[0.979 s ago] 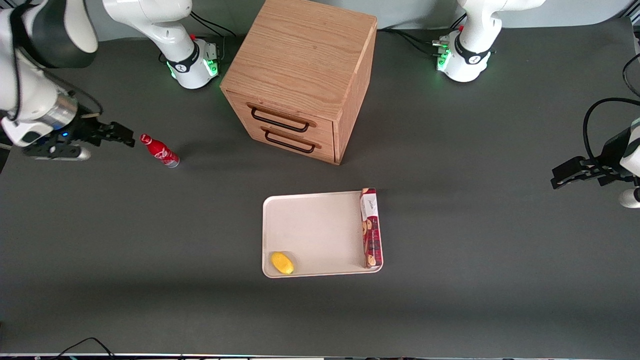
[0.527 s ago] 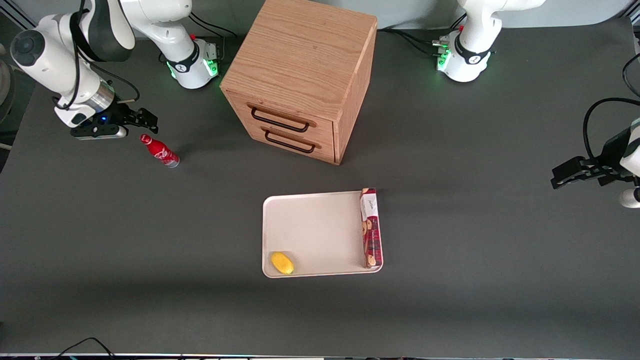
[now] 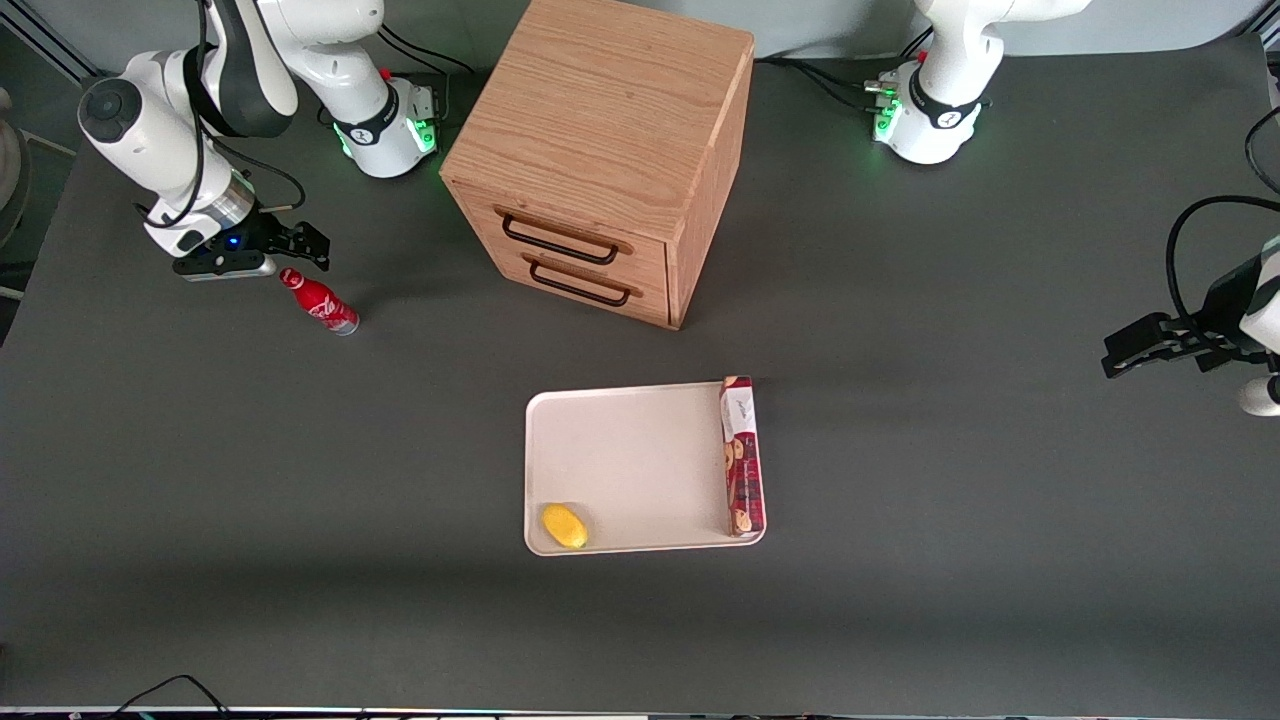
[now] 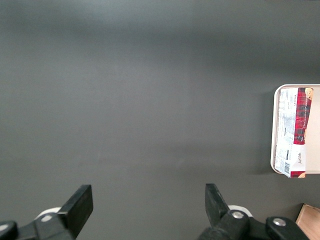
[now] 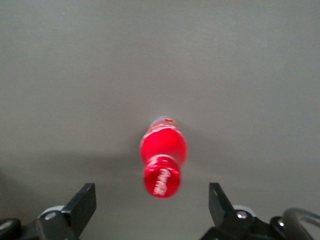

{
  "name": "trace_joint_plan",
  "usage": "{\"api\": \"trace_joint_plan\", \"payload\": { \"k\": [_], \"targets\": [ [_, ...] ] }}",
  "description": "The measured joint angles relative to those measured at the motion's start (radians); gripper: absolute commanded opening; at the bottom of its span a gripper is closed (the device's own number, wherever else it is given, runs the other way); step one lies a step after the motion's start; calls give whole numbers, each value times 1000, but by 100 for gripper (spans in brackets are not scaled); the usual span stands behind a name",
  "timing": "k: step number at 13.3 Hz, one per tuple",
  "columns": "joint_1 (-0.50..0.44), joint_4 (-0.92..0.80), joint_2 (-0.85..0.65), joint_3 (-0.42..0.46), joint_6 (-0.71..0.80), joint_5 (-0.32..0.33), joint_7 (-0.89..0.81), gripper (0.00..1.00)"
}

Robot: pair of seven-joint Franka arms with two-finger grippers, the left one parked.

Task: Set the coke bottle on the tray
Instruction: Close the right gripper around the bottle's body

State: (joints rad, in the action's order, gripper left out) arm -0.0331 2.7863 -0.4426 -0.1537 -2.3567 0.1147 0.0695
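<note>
The coke bottle is small, slim and red with a red cap and silvery base. It stands upright on the dark table toward the working arm's end. My right gripper hovers just above and a little farther from the front camera than the bottle's cap, fingers open and empty. In the right wrist view the bottle shows from above, cap toward me, between my spread fingers. The cream-white tray lies flat in the table's middle, nearer the front camera; it also shows in the left wrist view.
A long red biscuit box lies along one tray edge and a yellow lemon sits in a tray corner. A wooden two-drawer cabinet stands between the bottle and the parked arm's end.
My right gripper has come down toward the bottle and now hangs just over its cap. The bottle has not moved.
</note>
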Motion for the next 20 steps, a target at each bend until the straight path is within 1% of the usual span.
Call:
{"api": "trace_joint_plan", "payload": {
  "k": [1, 4, 8, 13, 15, 18, 20],
  "targets": [
    [0, 0, 0, -21, -1, 24, 0, 100],
    [0, 2, 11, -61, -37, 38, 8, 100],
    [-1, 3, 69, -62, -115, 38, 8, 100],
    [-1, 2, 101, -74, -125, 38, 8, 100],
    [-1, 3, 104, -75, -125, 36, 8, 100],
    [-4, 3, 105, -75, -124, 4, 8, 100],
    [-10, 3, 107, -75, -124, -3, 8, 100]
  ]
}}
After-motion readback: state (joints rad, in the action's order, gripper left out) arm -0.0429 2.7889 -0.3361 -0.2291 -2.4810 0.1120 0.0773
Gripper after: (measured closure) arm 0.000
